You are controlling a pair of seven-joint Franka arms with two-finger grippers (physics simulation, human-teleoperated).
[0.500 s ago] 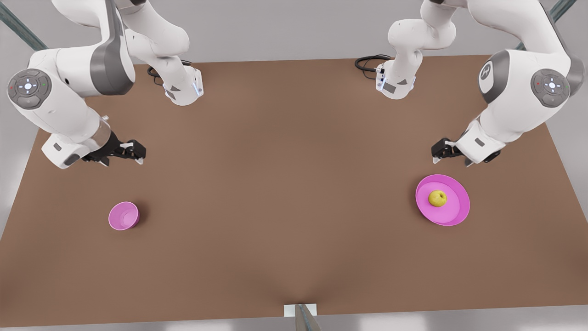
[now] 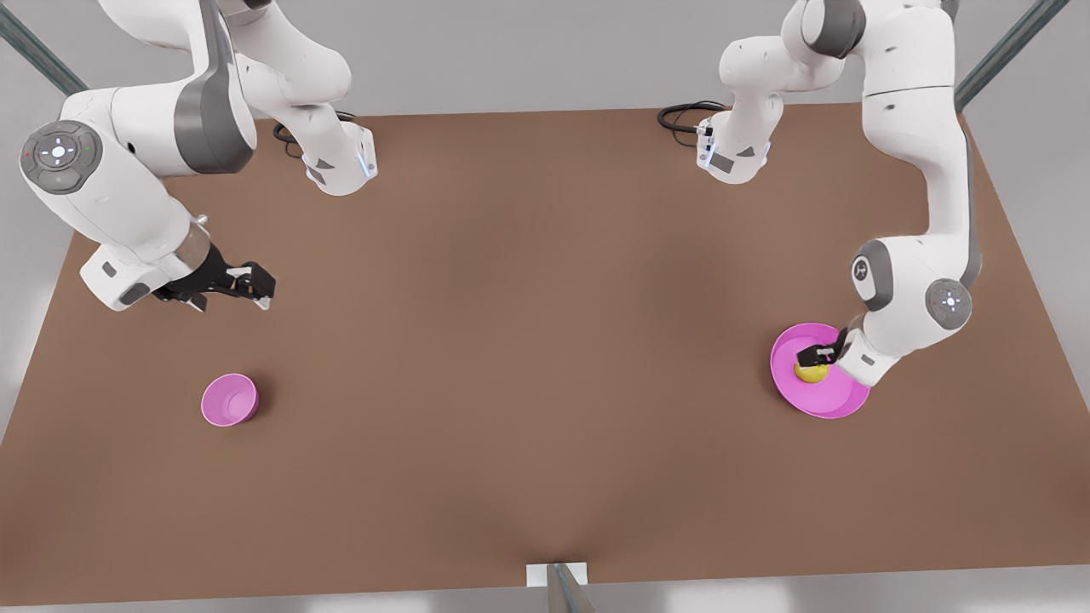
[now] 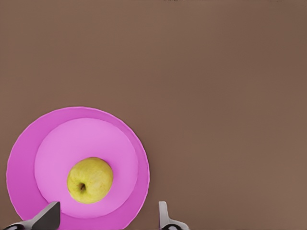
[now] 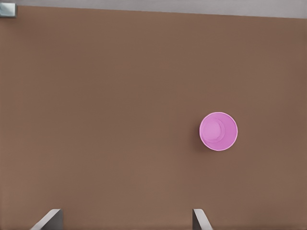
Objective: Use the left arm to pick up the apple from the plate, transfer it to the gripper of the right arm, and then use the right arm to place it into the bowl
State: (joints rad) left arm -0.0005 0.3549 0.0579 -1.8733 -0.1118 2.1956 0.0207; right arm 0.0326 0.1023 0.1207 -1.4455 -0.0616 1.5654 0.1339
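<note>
Left gripper (image 2: pixel 815 353) dropped from beside plate (image 2: pixel 843 398) to over apple (image 2: pixel 809 373), jaws spread. Apple sits mid-plate. Straddle fruit evenly before closing. Right gripper (image 2: pixel 255 288) waits near bowl (image 2: pixel 228 400), jaws spread.

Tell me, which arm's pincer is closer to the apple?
The left. Its pincer is right over the apple on the plate, fingers open. The right pincer waits far across the table, above the bowl.
</note>
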